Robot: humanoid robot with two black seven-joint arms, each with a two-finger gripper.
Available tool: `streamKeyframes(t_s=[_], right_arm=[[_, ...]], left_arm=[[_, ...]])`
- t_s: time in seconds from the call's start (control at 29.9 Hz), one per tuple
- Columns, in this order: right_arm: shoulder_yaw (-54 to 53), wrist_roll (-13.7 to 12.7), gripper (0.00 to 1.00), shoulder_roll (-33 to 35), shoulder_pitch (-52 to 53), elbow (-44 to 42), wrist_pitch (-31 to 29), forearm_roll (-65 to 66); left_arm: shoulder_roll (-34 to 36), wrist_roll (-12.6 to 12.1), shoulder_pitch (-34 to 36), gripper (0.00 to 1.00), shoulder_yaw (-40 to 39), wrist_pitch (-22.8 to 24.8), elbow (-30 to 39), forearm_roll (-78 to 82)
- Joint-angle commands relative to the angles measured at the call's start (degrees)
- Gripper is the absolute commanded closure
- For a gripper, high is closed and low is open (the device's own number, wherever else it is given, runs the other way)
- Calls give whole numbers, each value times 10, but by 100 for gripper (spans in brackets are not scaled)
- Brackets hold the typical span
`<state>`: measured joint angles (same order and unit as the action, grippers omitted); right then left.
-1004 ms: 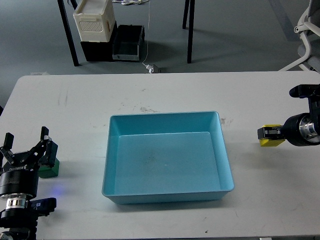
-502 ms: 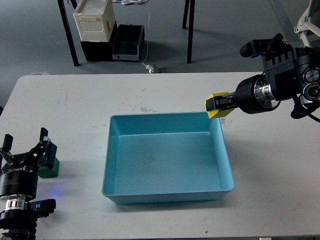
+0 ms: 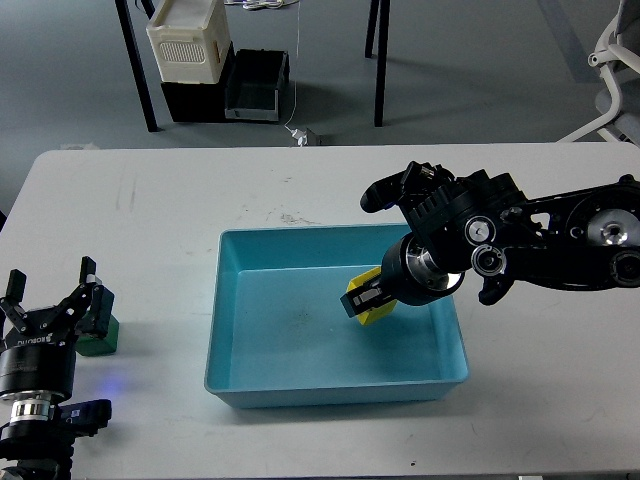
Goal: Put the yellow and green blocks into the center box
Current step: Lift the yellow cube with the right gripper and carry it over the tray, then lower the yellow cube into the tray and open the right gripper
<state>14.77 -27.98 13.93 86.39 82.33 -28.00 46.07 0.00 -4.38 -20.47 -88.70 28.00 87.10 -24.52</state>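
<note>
The light blue box [image 3: 232, 350] sits in the middle of the white table. My right gripper [image 3: 362, 301] is shut on the yellow block [image 3: 375, 311] and holds it inside the box, over the right part of its floor. The green block [image 3: 98, 341] lies on the table at the far left. My left gripper [image 3: 52, 303] is open, its fingers spread just above and around the green block's near side, not closed on it.
The right arm [image 3: 520, 245] reaches in over the box's right wall. Beyond the table's far edge stand a white crate on black boxes [image 3: 190, 45], table legs and a chair [image 3: 615, 60] at the far right.
My right arm swung left and down from the table's right side, carrying the yellow block over the box's far right corner and down into it. The left arm has not moved.
</note>
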Motion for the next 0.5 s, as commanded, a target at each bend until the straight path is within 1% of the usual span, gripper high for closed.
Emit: streamKeyframes(t_s=[0.0,0.07,0.17,0.2,0.3,0.33,0.37,0.47], right_arm=[[29,0,81,-43,-4,-30,0,1],[39,0,72,-65,-10,-45,0,1],[46,0,56,-88,-18,-69,0,2],[46,0,47,-94,-21,-74,0,2],[46,0,13,-101,-25,-80,0,2],[46,0,8,-101,-25,-80,0,2],[46,0,5,-101,-25,-80,0,2],[42,0,4,-98,-25,-79,0,0]], left_arm=[[0,0,2,0,0,0,0,0],[0,0,3,0,0,0,-1,0],[0,0,3,0,0,0,-1,0],[0,0,3,0,0,0,-1,0],[0,-1,5,0,0,0,-1,1],[0,0,5,0,0,0,-1,0],[0,-1,6,0,0,0,-1,1],[0,-1,6,0,0,0,-1,1]])
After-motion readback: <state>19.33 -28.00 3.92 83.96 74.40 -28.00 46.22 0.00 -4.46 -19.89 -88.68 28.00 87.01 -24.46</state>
